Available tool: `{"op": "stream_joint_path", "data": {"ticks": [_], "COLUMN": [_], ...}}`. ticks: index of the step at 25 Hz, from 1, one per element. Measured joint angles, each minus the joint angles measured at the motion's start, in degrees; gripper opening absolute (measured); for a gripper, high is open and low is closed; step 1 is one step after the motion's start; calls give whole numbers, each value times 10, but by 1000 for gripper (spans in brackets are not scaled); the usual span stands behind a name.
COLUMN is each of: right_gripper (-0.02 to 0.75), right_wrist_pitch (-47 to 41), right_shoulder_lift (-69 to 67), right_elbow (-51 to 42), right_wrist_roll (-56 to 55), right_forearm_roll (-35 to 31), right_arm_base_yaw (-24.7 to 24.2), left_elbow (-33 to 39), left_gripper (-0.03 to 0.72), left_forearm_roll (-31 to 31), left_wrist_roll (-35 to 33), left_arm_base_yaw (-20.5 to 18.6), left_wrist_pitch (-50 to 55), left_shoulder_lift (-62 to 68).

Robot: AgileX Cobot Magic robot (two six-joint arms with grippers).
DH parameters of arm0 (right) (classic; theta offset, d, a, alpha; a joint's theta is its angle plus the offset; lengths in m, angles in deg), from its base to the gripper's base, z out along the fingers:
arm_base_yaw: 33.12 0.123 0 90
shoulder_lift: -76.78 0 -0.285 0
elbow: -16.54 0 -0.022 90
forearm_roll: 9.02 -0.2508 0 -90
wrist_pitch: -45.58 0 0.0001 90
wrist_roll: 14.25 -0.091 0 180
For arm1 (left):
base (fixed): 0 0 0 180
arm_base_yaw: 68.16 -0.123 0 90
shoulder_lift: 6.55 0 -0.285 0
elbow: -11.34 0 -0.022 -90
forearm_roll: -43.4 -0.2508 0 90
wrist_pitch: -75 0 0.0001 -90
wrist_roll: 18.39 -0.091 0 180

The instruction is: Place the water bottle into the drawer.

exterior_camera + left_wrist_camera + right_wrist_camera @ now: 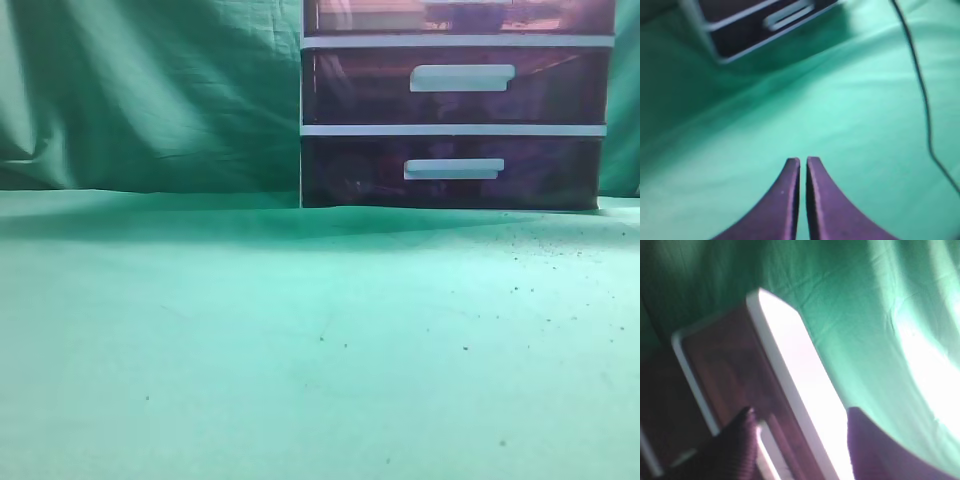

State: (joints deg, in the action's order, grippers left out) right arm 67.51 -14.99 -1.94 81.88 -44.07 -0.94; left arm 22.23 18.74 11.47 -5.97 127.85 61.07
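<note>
The water bottle shows in no view. The white-framed drawer unit (452, 126) stands at the back right of the green cloth. The drawer (460, 15), lighter pinkish-brown, is its top one, cut off by the frame edge. Neither gripper shows in the exterior view. My left gripper (803, 161) is shut and empty, above bare green cloth, with the unit (720, 47) far ahead at the upper left. My right gripper (800, 437) is open and empty, close up at the unit's white top edge (790, 370) and a brown translucent drawer front (725, 365).
Two darker purple-brown drawers with white bar handles (462, 77) (453, 169) sit below the top one. A green backdrop cloth (150, 90) hangs behind. A black cable (922, 90) runs across the cloth at the right of the left wrist view.
</note>
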Motion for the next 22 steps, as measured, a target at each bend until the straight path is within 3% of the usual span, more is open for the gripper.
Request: {"op": "stream_joint_path", "data": {"ticks": [5, 9, 12, 22], "right_gripper": [143, 0, 0, 0], "right_wrist_pitch": [-122, -220, -274, -384], "right_shoulder_lift": [118, 194, 232, 302], "right_elbow": [0, 0, -11, -79], "right_wrist_roll": [29, 34, 30, -142], "right_forearm_roll": [-245, -377, -399, -401], "right_arm_base_yaw": [50, 50, 50, 50], "left_elbow": [46, 103, 152, 320], "left_gripper": [0, 0, 0, 0], "left_forearm_roll": [0, -30, -58, -97], "left_wrist_roll": [-16, 3, 33, 46], "left_arm_base_yaw": [98, 142, 147, 147], "left_wrist_pitch": [-37, -45, -60, -155], "left_shoulder_lift": [-88, -171, -241, -474]}}
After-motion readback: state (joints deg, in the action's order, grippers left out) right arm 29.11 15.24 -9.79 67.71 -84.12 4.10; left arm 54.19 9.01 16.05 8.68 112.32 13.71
